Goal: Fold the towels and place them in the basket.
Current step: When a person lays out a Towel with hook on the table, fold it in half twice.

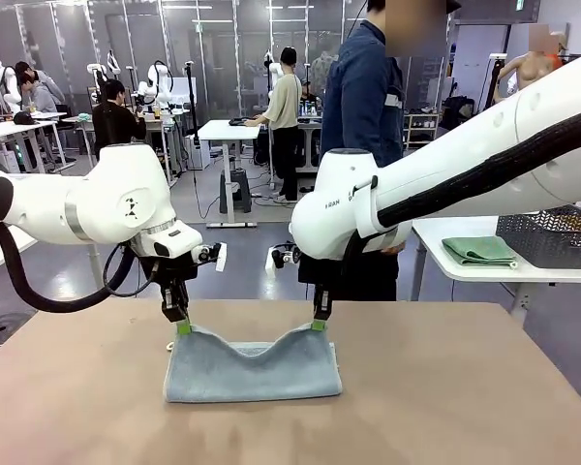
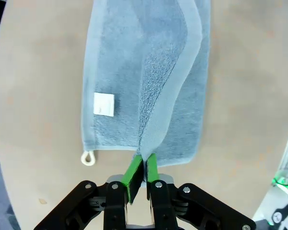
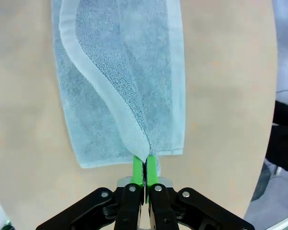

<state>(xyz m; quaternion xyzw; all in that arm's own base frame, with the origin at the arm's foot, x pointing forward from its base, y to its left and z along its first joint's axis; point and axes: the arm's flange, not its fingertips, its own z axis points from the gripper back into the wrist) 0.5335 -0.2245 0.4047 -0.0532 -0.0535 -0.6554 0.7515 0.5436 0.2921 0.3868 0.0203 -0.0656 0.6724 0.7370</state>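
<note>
**White shells, black hands**

My left arm [image 1: 87,208] and right arm [image 1: 445,160] are rounded, glossy white shells. A thick black cable [image 1: 494,167] runs back from each tool. My left gripper [image 2: 144,163] and right gripper [image 3: 145,163] are black linkages, with silver screws [image 3: 129,188] just behind slim green pads [image 2: 133,171]. Small grey lettering [image 1: 331,202] marks the right wrist housing.

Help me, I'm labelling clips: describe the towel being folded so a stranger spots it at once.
Look at the brown table. Near its middle lies a pale blue-grey towel, two corners pinched up by the left gripper and right gripper. Unlike the folded green towel on the white side table, it carries a white label and cream loop.
</note>
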